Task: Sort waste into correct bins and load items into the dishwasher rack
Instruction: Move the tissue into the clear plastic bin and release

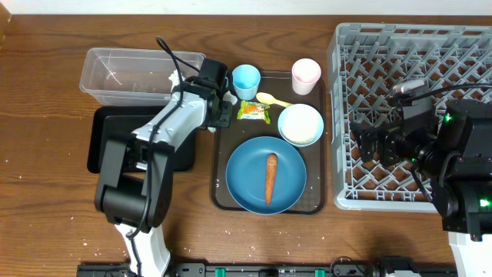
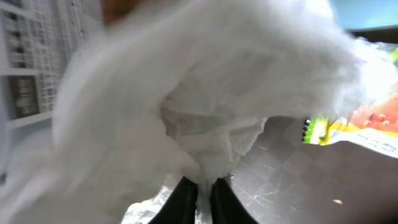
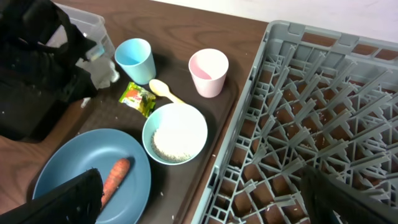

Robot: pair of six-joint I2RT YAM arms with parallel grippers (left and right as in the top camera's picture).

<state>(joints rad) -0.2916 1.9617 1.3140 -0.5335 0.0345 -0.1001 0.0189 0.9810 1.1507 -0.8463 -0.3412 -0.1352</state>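
Tissue, white and crumpled, is pinched between the closed left fingers, its bulk billowing out past their tips and filling most of the left wrist view. Just beyond the tips and to one side lies the snack wrapper, yellow-green, flat on the brown tray. The light blue cup stands near those fingers, at the tray's back edge. Farther off on the tray are the yellow spoon, the white bowl with rice in it, the pink cup, and the blue plate carrying the carrot. To the left of the left fingers, off the tray, sit the clear tub and the black tray on the counter. The right fingers are spread wide with nothing between them, above the rack.
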